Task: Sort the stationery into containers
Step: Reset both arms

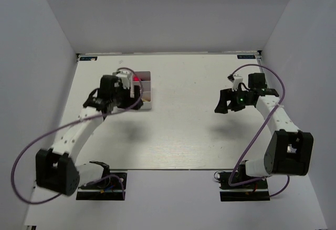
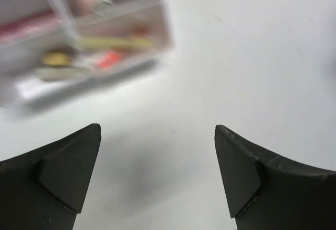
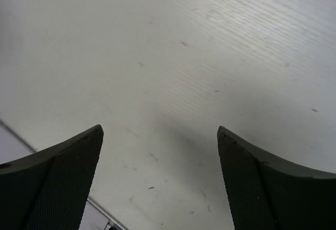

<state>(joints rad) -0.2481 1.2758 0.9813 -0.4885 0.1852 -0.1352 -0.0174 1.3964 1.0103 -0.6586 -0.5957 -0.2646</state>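
One white divided container [image 1: 145,89] lies at the back left of the table, partly hidden behind my left arm [image 1: 79,130]. In the left wrist view the container [image 2: 164,28] is blurred at the upper left. Stationery lies in its compartments: a yellow-green marker [image 2: 115,43], an orange-red piece [image 2: 110,59] and a pink-red item [image 2: 26,28]. My left gripper [image 2: 157,130] is open over bare table, just beside the container, with nothing between its fingers. My right gripper [image 1: 223,101] hovers at the right, also open and empty [image 3: 160,130], over bare table. No loose stationery shows on the table.
White walls enclose the table on the left, back and right. The table's metal edge strip [image 3: 63,169] shows at the lower left of the right wrist view. Purple cables [image 1: 278,91] loop from both arms.
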